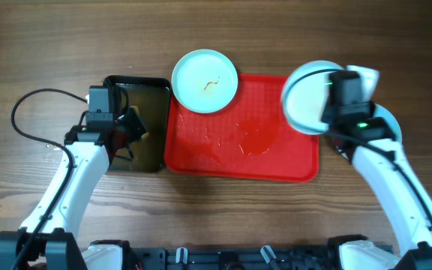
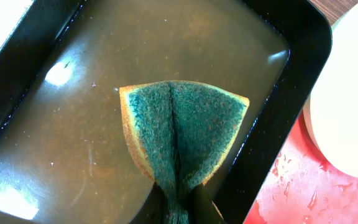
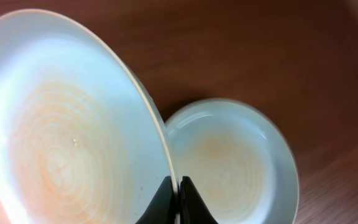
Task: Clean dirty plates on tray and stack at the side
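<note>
A pale plate (image 1: 205,81) with an orange squiggle sits on the far left corner of the red tray (image 1: 238,142). My right gripper (image 1: 334,112) is shut on the rim of a second plate (image 1: 304,97), holding it tilted over the tray's right edge; in the right wrist view this plate (image 3: 61,124) fills the left side, pinched at its rim by the gripper (image 3: 178,190). A third plate (image 3: 229,162) lies on the wood below it. My left gripper (image 2: 182,208) is shut on a green sponge (image 2: 185,130) over the black tray (image 2: 55,124).
The black tray (image 1: 133,124) with brownish water stands against the red tray's left side. The red tray's surface is wet with droplets (image 1: 246,139). Bare wooden table (image 1: 51,45) surrounds both trays.
</note>
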You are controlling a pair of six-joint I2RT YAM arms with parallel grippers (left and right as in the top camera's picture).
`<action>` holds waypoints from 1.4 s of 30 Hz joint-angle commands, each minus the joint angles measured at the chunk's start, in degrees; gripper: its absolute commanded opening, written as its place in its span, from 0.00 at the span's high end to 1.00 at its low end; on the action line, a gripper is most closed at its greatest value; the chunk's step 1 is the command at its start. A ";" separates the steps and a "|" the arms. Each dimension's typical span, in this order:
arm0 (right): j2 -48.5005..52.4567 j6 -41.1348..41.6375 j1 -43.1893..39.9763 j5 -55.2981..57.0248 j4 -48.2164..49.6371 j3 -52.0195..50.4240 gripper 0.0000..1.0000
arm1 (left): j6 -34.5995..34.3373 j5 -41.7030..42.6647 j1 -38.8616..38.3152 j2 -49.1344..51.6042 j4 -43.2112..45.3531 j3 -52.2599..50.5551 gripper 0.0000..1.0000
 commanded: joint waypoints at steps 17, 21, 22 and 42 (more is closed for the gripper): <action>8.98 13.07 -34.82 -23.39 -6.03 0.48 0.56 | 0.90 -0.96 0.22 -0.35 0.15 0.02 0.96; 8.98 12.74 -34.82 -33.94 -4.68 0.48 0.22 | 0.90 -0.96 0.22 -0.35 0.15 0.02 0.96; 8.98 11.10 -34.82 -38.34 -4.70 0.48 0.17 | 0.90 -0.96 0.20 -0.35 0.02 0.02 0.96; 4.87 -6.60 5.95 -43.95 -17.79 21.62 0.08 | 3.91 -4.87 0.22 -0.35 -0.24 0.02 0.96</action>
